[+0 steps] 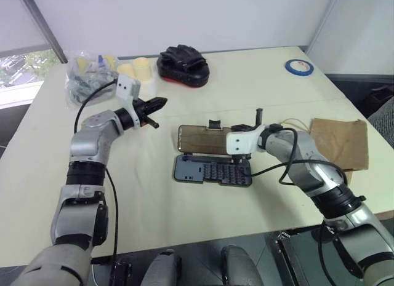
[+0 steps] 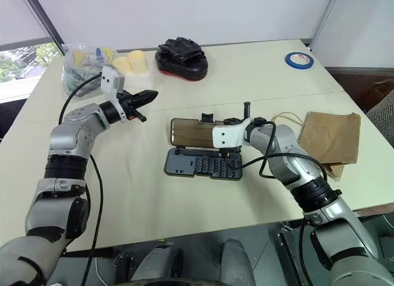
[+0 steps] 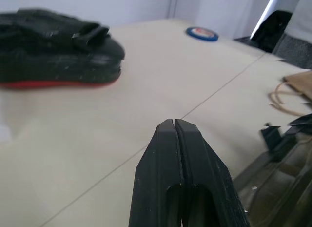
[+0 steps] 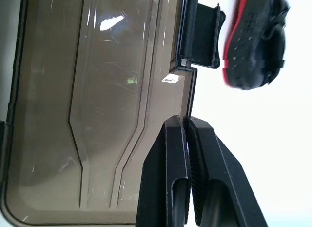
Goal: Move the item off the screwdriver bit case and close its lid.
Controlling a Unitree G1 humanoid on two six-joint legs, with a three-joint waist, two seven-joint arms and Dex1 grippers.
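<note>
Lying open on the surface (image 1: 154,194), the bit case (image 1: 212,171) is pinched by closed right fingers (image 4: 187,134) at its lid's (image 1: 203,139) edge; the paper bag (image 1: 340,141) is set aside; left fingers (image 3: 174,134) are closed, empty.

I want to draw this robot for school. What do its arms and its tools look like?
Both arms are silver-grey metal with black rings at the joints. A black cable loops loosely along each arm. Near each wrist sits a white block. The left tool and the right tool each have two black fingers that narrow to a point, with ridged inner faces.
</note>
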